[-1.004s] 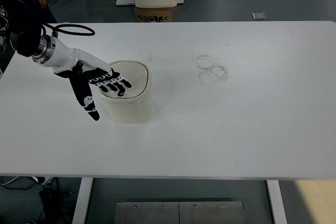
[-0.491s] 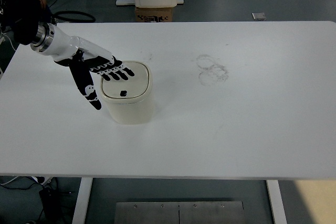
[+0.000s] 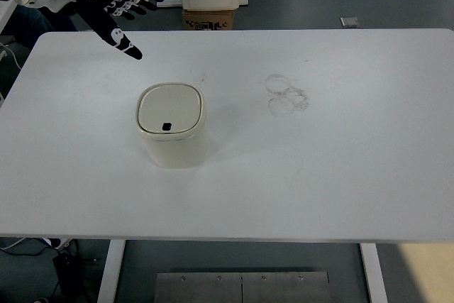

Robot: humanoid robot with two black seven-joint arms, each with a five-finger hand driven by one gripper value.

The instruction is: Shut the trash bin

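1. The trash bin (image 3: 171,135) stands left of the table's (image 3: 340,175) centre, its lid (image 3: 169,111) flat and seemingly closed; a lid not latched could spring back up.
2. Faint ring marks (image 3: 286,96) lie at the bin's 2 o'clock, well apart and harmless.
3. The left hand (image 3: 113,8), at the bin's 11 o'clock, is raised clear with fingers spread, holding nothing; dropping it carelessly could knock the bin.

1. Left hand (image 3: 113,6): white glossy shell on the back, black underside.
2. Fingers (image 3: 126,42): black segments with white joint caps.
3. Wrist: silver metallic ring adjoining the white forearm cover.
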